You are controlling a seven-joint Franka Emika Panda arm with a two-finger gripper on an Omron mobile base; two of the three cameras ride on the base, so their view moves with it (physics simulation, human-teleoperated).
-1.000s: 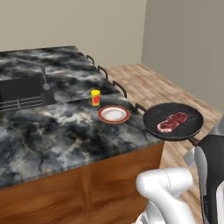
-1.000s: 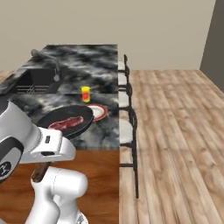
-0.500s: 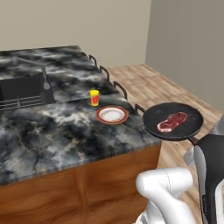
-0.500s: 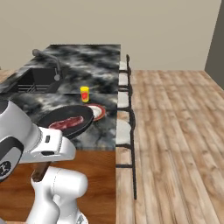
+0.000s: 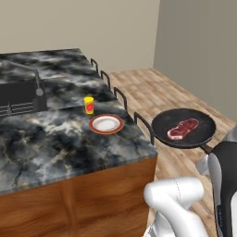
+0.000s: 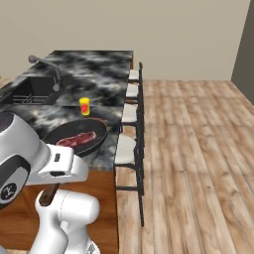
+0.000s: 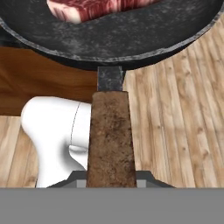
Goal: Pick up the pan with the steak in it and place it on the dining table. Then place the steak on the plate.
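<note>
My gripper [image 7: 111, 178] is shut on the brown wooden handle [image 7: 110, 135] of the black pan [image 7: 131, 41], which hangs level in the air. The red steak [image 7: 94, 8] lies inside it. In the left base view the pan [image 5: 163, 124] with the steak [image 5: 183, 128] floats just off the right-hand corner of the dining table [image 5: 51, 143]. The red-rimmed white plate [image 5: 106, 124] rests on that marbled top, left of the pan. From the right base view the pan [image 6: 98, 130] and steak [image 6: 75, 139] overlap the table's near edge [image 6: 106, 155].
A yellow glass [image 5: 88, 105] stands just behind the plate. A sink [image 5: 18, 97] with a faucet is set into the table's far left. Bar stools [image 6: 130, 114] line the table's side, with open wooden floor [image 6: 198, 163] beyond them.
The whole picture has shifted, so the base has moved: table and plate sit further left in the left base view. The pan stays held in the same place beside the arm.
</note>
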